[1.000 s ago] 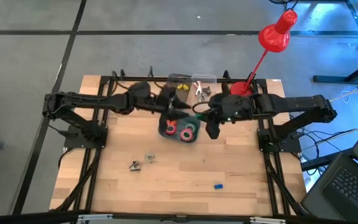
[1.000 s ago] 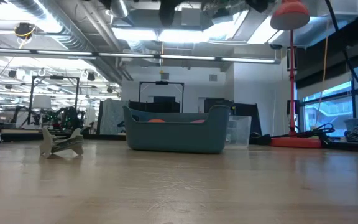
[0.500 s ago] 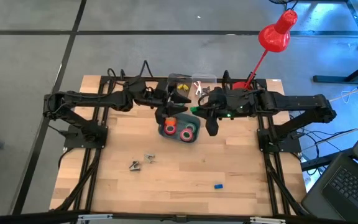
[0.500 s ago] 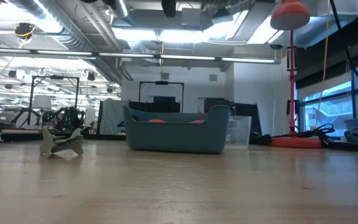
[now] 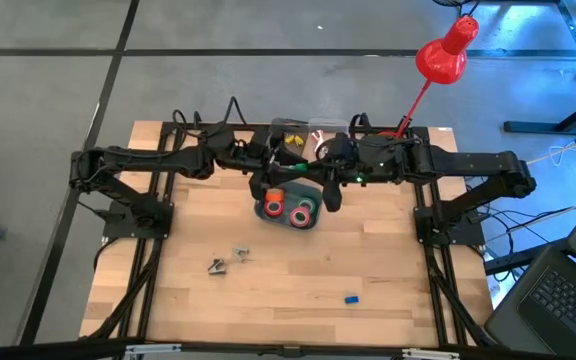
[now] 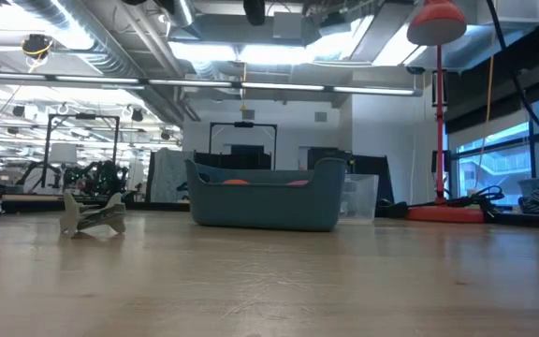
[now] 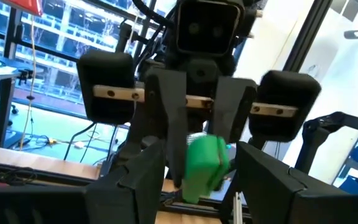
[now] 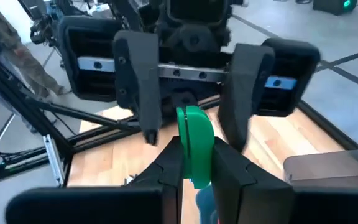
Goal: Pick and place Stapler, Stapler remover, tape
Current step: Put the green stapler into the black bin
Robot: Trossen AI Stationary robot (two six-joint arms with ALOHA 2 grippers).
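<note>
Shifted leftward since a second ago: right tool (image 8: 194,163), now facing left tool (image 7: 194,180) above grey bin (image 5: 290,212) at desk (image 5: 268,290) rear. Green stapler pinched edge-on in right tool; left tool spread wide around it, apparently not touching. Step judged: hand-over or release over bin, red and green rolls (image 5: 303,211) already inside. Next: left closure or right opening.

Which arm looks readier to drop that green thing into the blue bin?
Probably the right. The right gripper is shut on the green stapler above the blue bin. The left gripper faces it, open and holding nothing.
</note>
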